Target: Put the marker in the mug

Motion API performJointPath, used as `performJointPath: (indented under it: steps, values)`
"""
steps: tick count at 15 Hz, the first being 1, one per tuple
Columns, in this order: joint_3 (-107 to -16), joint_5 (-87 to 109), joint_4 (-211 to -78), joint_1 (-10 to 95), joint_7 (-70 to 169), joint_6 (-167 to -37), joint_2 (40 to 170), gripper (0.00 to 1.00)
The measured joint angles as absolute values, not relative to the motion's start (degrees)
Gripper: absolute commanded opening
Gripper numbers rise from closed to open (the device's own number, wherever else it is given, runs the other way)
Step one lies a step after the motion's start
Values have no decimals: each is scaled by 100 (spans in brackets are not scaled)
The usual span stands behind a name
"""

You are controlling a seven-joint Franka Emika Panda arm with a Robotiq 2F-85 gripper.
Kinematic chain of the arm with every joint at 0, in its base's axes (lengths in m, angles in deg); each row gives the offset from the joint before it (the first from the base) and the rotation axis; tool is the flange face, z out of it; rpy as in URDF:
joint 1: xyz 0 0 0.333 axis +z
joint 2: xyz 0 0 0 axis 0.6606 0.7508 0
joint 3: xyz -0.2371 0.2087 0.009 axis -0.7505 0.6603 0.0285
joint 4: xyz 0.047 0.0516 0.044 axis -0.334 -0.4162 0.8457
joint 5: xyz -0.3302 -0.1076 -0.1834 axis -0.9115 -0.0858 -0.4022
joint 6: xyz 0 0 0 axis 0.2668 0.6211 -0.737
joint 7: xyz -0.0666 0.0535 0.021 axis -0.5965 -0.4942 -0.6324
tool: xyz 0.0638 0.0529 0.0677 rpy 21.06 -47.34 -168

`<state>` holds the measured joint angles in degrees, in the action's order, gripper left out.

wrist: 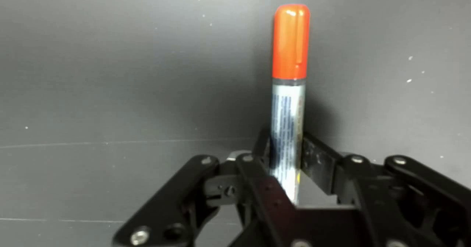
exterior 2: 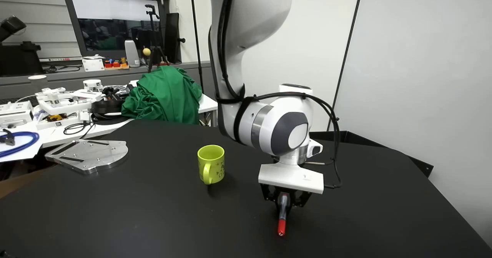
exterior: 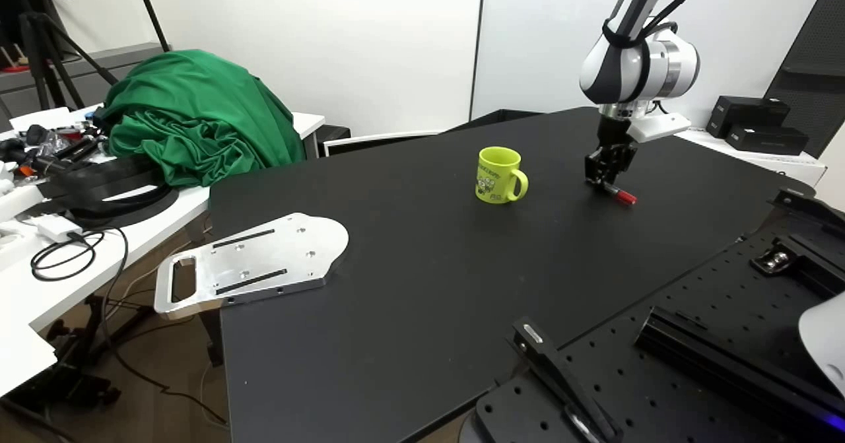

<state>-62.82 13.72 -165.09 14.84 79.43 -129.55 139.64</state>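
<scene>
The marker has a light printed body and a red cap. My gripper (wrist: 285, 144) is shut on the marker's body (wrist: 287, 110), with a finger pad against each side. The red cap (wrist: 290, 42) sticks out beyond the fingers. In both exterior views my gripper (exterior: 602, 173) (exterior 2: 284, 203) is low at the black table, and the marker (exterior: 622, 196) (exterior 2: 282, 221) points out from it. I cannot tell whether the marker touches the table. The lime mug (exterior: 495, 176) (exterior 2: 210, 165) stands upright on the table, apart from the gripper, with its handle at the side. The mug is out of the wrist view.
A silver metal plate (exterior: 270, 258) (exterior 2: 90, 156) lies at the table's edge. A green cloth (exterior: 198, 113) (exterior 2: 169, 96) sits on a cluttered white side table. A black perforated board with bars (exterior: 660, 357) borders the table. Black boxes (exterior: 766, 139) stand behind the arm.
</scene>
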Motion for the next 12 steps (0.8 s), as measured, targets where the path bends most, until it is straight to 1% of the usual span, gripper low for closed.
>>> performJointPath:
  steps: [6,8,12]
  values:
    - [-6511,1419,-16316,1657,7297,-11825,13432,6]
    - [-6579,1519,-16204,1731,7000,-11112,13123,6]
    - [-6658,1762,-15823,1843,6497,-9231,12686,6]
